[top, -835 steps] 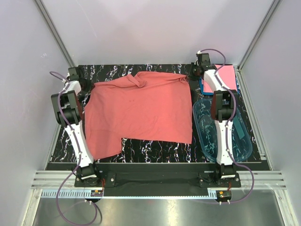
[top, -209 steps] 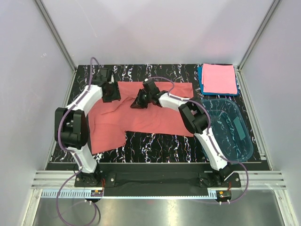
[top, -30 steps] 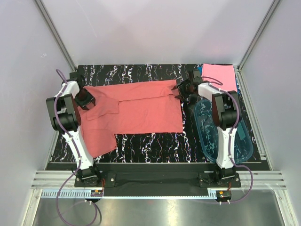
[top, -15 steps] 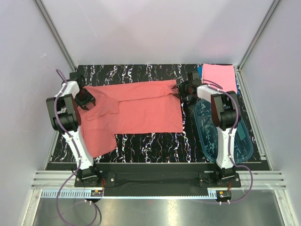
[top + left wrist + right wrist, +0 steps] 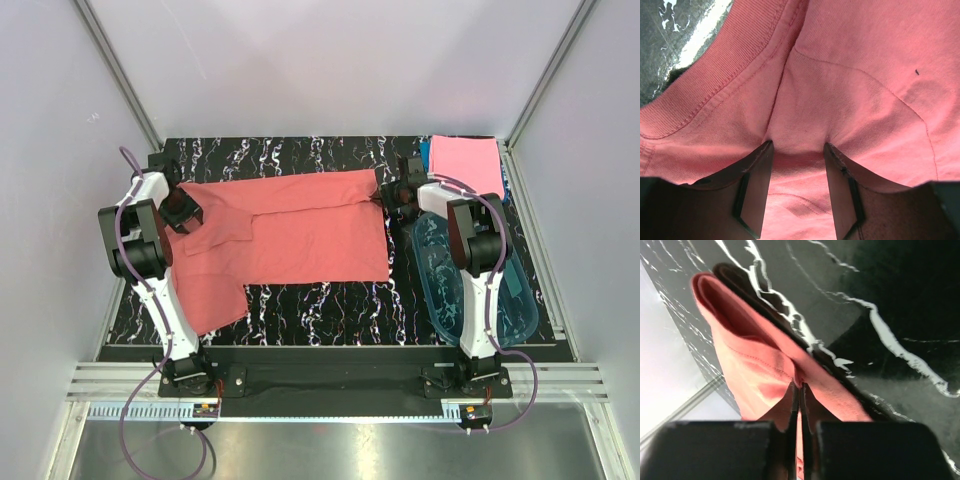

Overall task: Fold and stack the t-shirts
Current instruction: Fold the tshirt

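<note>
The salmon t-shirt [image 5: 300, 235] lies spread across the black marbled table [image 5: 320, 305], its far part folded over and one sleeve hanging toward the near left. My left gripper [image 5: 183, 213] is open at the shirt's left end, its fingertips pressed down on the cloth by the collar [image 5: 797, 147]; the salmon cloth [image 5: 850, 75] fills that view. My right gripper [image 5: 393, 190] is shut on the shirt's far right corner, pinching the folded hem [image 5: 800, 387] just above the table. The pink folded t-shirt [image 5: 465, 165] lies at the far right on a blue one [image 5: 504, 183], of which only an edge shows.
A clear blue plastic tub [image 5: 480, 285] stands at the right of the table, next to my right arm. Grey walls and metal frame posts close in the table on three sides.
My right gripper has closed on the shirt's far right corner. The left gripper has moved and partly opened.
</note>
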